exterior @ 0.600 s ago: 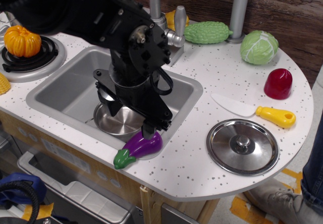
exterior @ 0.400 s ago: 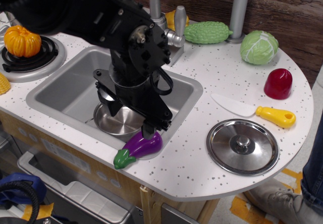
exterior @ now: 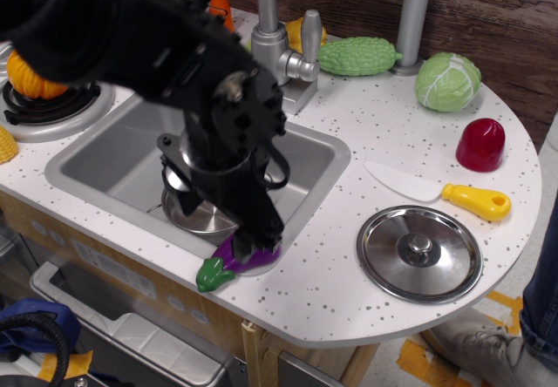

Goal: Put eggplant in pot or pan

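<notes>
The purple eggplant with its green stem cap lies on the counter at the sink's front rim, stem pointing left. My black gripper is down on its right end and covers much of it. The frame does not show whether the fingers are closed on it. The shallow steel pot sits in the sink just behind and left of the eggplant, mostly hidden by my arm.
The grey sink is set in a speckled counter. A steel lid lies at the front right. A yellow-handled knife, red pepper, cabbage, green gourd, faucet and an orange pumpkin on a burner surround it.
My gripper has dropped down and slightly forward onto the eggplant's right end, covering more of it. The eggplant lies about where it was.
</notes>
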Robot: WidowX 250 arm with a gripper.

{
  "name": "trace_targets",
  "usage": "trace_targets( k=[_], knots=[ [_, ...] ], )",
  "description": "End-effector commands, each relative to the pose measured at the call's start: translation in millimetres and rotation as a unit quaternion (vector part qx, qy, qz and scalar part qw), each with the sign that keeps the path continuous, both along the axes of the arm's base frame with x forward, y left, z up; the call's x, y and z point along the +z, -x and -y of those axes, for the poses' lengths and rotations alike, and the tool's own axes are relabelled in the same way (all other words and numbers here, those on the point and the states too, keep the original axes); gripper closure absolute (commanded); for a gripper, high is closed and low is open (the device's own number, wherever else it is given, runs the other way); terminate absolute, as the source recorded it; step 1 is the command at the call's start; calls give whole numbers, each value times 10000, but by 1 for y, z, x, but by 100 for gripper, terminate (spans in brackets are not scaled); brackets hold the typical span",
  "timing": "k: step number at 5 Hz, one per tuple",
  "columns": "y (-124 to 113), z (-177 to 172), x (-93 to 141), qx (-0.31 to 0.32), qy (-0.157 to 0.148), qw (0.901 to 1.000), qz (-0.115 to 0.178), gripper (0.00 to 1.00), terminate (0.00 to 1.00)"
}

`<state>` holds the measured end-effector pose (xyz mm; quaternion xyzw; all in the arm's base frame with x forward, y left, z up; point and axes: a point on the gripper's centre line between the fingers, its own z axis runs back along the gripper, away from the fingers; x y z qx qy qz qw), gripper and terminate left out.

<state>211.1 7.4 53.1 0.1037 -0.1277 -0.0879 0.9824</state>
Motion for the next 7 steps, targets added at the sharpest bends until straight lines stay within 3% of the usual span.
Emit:
trace_targets(
  k=[1, 3, 7],
  knots=[
    [2, -4, -3, -78, 101, 9997, 220, 0, 0],
    [0, -4, -28, 66, 365, 9983, 440, 0, 0],
    [1, 0, -54, 391, 331, 9963, 691, 0, 0]
  ],
)
